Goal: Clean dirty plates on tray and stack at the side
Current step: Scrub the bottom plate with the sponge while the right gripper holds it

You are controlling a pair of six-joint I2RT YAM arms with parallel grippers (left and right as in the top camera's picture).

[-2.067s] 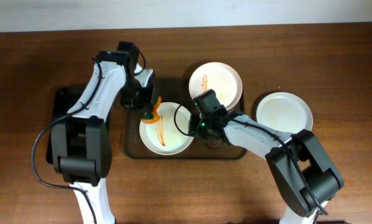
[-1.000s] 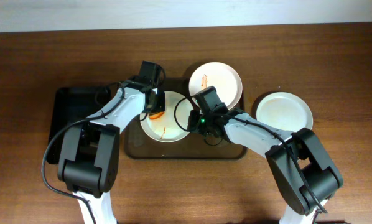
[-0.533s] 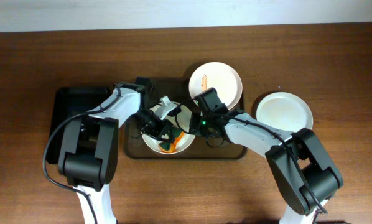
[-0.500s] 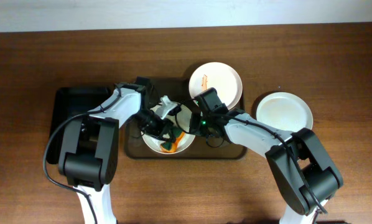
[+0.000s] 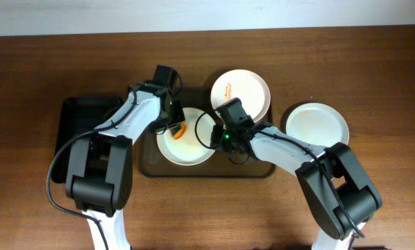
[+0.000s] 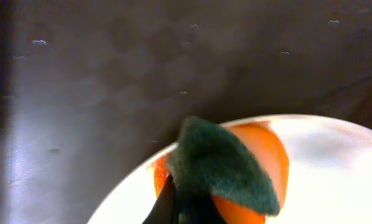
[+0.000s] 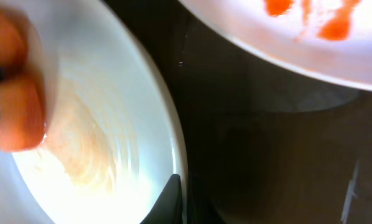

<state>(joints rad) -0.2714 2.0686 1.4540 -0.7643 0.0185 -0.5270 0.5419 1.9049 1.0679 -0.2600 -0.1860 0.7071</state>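
Note:
A white plate (image 5: 187, 142) lies at the left of the grey-brown tray (image 5: 207, 171), its sauce smeared to a faint film (image 7: 80, 149). My left gripper (image 5: 174, 125) is shut on an orange sponge with a green scouring side (image 6: 226, 168) and presses it on this plate's far-left rim (image 6: 335, 180). My right gripper (image 5: 218, 136) is shut on the plate's right rim (image 7: 173, 193). A second plate (image 5: 240, 94) with an orange-red streak (image 7: 298, 18) sits at the tray's back right. A third, plain white plate (image 5: 317, 125) lies on the table to the right of the tray.
A smaller black tray (image 5: 75, 132) sits left of the grey-brown tray, under my left arm. My left arm reaches over the tray's left side, my right arm over its right side. Brown table (image 5: 374, 201) surrounds everything, with a white wall edge along the back.
My left gripper swept the sponge from the plate's front part back to its far-left rim. The red streak on that plate is now only a faint smear. The right gripper has not moved.

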